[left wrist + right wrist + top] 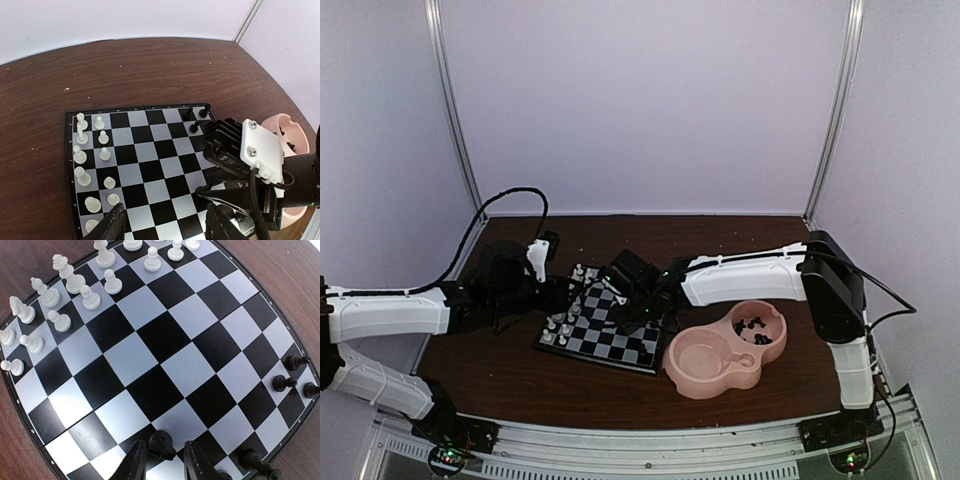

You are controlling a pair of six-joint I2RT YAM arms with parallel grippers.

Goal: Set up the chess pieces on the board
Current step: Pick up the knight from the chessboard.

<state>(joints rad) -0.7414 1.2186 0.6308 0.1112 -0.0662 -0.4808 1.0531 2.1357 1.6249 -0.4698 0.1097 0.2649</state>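
The board (610, 335) lies mid-table. Several white chess pieces (80, 155) stand in two rows along its left side and show at the top left of the right wrist view (75, 282). A few black pieces (195, 126) stand at the far right corner (280, 383). My right gripper (165, 462) hangs over the board's right side, open around a black chess piece (162, 445) that stands on the board. My left gripper (165, 227) hovers open over the board's near edge, beside the white rows, nothing between its fingers (112, 225).
A pink double-bowl dish (700, 365) sits right of the board, with several black pieces (752, 325) in its far bowl. The right arm's wrist (250, 160) reaches over the board's right side, close to my left gripper. Walls and metal posts enclose the brown table.
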